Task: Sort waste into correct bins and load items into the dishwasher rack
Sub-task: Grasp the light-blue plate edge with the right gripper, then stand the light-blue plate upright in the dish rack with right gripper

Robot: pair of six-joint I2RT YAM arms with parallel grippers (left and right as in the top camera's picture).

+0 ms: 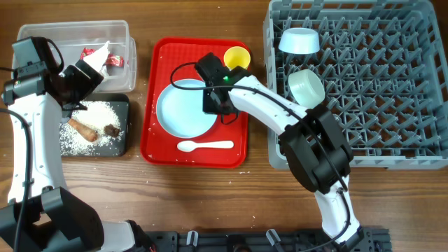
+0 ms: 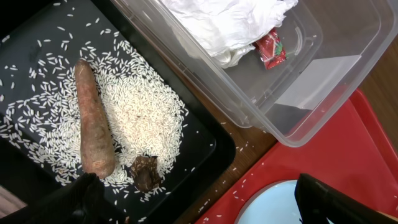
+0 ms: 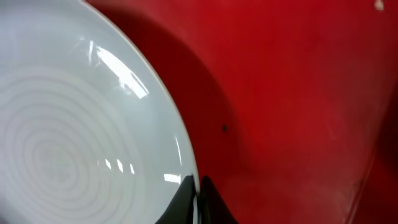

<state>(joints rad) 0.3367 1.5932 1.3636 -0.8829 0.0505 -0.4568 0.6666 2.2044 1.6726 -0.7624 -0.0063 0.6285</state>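
Pale blue plate [image 1: 183, 108] lying on red serving tray [image 1: 157, 140], its right rim pinched by the right claw [image 3: 198, 200], left claw [image 2: 208, 200] held spread over the edge of the black tray [image 2: 199, 149] strewn with rice grains [image 2: 140, 115], mint-green bowl [image 1: 306, 87] and light blue bowl [image 1: 299, 40] seated in the dishwasher rack [image 1: 392, 105]

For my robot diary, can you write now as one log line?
right gripper: pinching pale blue round plate rim | left gripper: open by black rectangular tray
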